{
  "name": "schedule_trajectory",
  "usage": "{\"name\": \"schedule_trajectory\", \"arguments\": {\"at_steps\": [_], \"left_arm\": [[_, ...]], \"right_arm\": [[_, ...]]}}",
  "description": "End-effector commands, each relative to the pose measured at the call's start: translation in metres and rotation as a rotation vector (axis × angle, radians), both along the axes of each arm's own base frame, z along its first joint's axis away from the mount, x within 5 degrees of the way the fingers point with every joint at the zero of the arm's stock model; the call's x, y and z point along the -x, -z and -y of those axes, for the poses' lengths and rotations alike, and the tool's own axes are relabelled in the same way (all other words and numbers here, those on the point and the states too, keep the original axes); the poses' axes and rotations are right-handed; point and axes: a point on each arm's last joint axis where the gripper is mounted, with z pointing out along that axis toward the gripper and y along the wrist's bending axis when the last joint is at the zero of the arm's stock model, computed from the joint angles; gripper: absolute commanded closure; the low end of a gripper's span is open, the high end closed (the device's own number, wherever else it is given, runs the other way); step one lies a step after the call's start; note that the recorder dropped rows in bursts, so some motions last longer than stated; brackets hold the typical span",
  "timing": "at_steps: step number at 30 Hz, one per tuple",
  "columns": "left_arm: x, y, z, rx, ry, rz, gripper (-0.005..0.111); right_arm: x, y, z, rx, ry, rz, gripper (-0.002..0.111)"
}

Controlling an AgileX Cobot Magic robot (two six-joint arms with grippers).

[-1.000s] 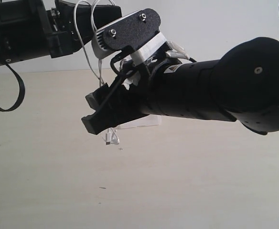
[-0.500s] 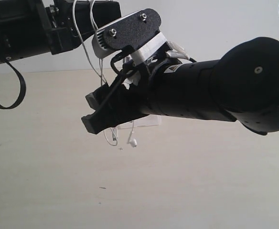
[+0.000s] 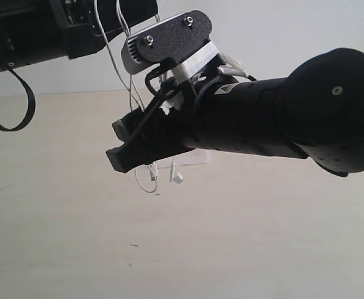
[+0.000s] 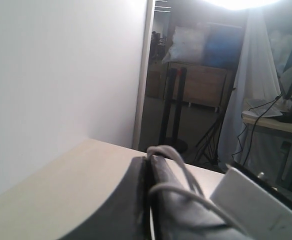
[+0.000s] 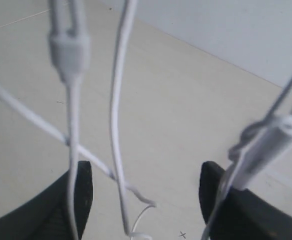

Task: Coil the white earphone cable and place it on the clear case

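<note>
My left gripper is raised at the top left of the exterior view and is shut on the white earphone cable. In the left wrist view the cable loops over the closed left gripper. The strands hang down past my right gripper, and an earbud dangles just below it above the table. The right gripper is open, with thin strands of the cable hanging between its fingers. The clear case lies on the table, mostly hidden behind the right arm.
The beige table stretches out below both arms, with a white wall behind it. A black cable loop hangs from the left arm at far left. The bulky right arm fills the middle and right of the exterior view.
The left gripper has risen with the cable. The hanging strands and earbuds have come up and swung under the right gripper. The right arm has stayed still.
</note>
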Motion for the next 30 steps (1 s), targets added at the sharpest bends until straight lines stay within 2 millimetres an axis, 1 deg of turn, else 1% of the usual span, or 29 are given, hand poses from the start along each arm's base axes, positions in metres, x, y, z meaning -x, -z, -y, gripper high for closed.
{"name": "schedule_trajectory", "arguments": {"at_steps": [1,6,12,16,17,18,20,23,30], "left_arm": [[0.0004,-0.0039,0.0007,0.003,-0.006,0.015,0.107],[0.0001,-0.0044,0.0005,0.005,-0.010,0.023,0.107],[0.0012,-0.0107,0.0000,0.002,-0.016,0.050,0.107],[0.0006,-0.0098,-0.0006,-0.018,-0.029,0.053,0.107],[0.0005,-0.0100,-0.0007,-0.016,-0.030,0.053,0.107],[0.0005,-0.0100,-0.0007,-0.016,-0.030,0.053,0.107],[0.0005,-0.0100,-0.0007,-0.016,-0.030,0.053,0.107],[0.0005,-0.0100,-0.0007,-0.016,-0.030,0.053,0.107],[0.0009,-0.0103,-0.0004,-0.012,-0.025,0.054,0.107]], "right_arm": [[-0.0015,-0.0022,-0.0014,-0.001,0.002,0.017,0.049],[-0.0015,-0.0022,-0.0014,-0.001,0.002,0.017,0.049],[-0.0022,-0.0027,-0.0011,-0.003,0.008,0.024,0.049],[-0.0026,-0.0030,-0.0009,-0.004,0.013,0.028,0.049],[-0.0026,-0.0030,-0.0009,-0.004,0.013,0.028,0.051],[-0.0027,-0.0031,-0.0009,-0.004,0.014,0.030,0.057],[-0.0027,-0.0031,-0.0009,-0.004,0.014,0.030,0.066],[-0.0027,-0.0031,-0.0009,-0.004,0.014,0.030,0.073],[-0.0030,-0.0033,-0.0007,-0.005,0.017,0.032,0.074]]}}
